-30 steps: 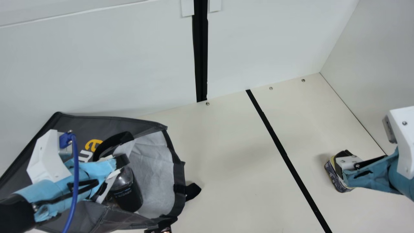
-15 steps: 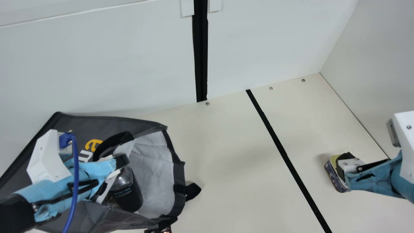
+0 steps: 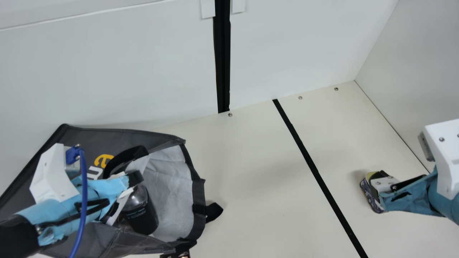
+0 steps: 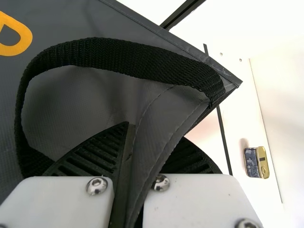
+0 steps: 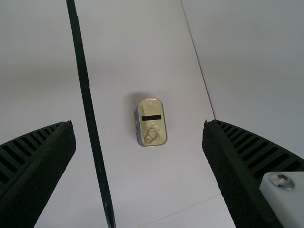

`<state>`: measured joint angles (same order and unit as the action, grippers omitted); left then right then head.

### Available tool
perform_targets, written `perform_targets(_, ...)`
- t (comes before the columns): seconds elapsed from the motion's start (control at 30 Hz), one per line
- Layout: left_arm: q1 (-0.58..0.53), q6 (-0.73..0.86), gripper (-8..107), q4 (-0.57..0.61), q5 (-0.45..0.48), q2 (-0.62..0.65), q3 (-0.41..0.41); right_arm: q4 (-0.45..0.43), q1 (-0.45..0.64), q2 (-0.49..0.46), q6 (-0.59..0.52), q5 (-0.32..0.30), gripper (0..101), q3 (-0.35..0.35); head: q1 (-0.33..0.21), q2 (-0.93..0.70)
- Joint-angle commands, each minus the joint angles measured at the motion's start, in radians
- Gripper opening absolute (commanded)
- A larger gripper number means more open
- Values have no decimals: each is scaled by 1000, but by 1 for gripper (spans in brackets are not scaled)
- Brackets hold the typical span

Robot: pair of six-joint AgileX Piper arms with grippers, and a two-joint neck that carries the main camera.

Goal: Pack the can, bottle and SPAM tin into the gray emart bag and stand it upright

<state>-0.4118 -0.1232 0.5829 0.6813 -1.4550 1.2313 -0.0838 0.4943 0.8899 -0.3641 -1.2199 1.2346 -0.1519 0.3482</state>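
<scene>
My left gripper (image 3: 133,181) is at the mouth of the gray emart bag (image 3: 82,138), which lies tipped at the left. In the left wrist view, my left gripper (image 4: 154,137) is shut on the bag's edge (image 4: 164,142), beside a loop of black handle (image 4: 128,56). Inside the bag's opening, the dark bottle (image 3: 140,216) leans. Over at the right, my right gripper (image 3: 382,182) partly covers the SPAM tin (image 3: 367,195). The right wrist view has my right gripper (image 5: 138,122) open, with the tin (image 5: 152,124) farther off on the table, between its fingers in the picture.
Beyond the table (image 3: 251,172) rise a pale back wall (image 3: 125,71) and a right side wall (image 3: 419,71). A black line (image 3: 315,172) crosses between bag and tin. A small dark object (image 3: 175,255), cut off by the bottom edge, adjoins the bag's handle.
The right arm has shifted slightly to the right, then back to the left, at the tin. Bag, bottle, tin and left arm have kept their places.
</scene>
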Motion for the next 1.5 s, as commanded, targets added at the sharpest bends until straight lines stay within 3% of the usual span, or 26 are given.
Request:
perform_targets(0.0, 0, 0, -8, 0, 0, 0, 0, 9, 10, 5, -30, 0, 95, -2, -23, 1)
perform_targets(1.2, 0, 0, -8, 0, 0, 0, 0, 265, 426, 158, -547, 0, 95, -93, -23, 1)
perform_targets(1.47, 0, 0, -8, 0, 0, 0, 0, 284, 481, 195, -626, 41, 95, -152, -23, 1)
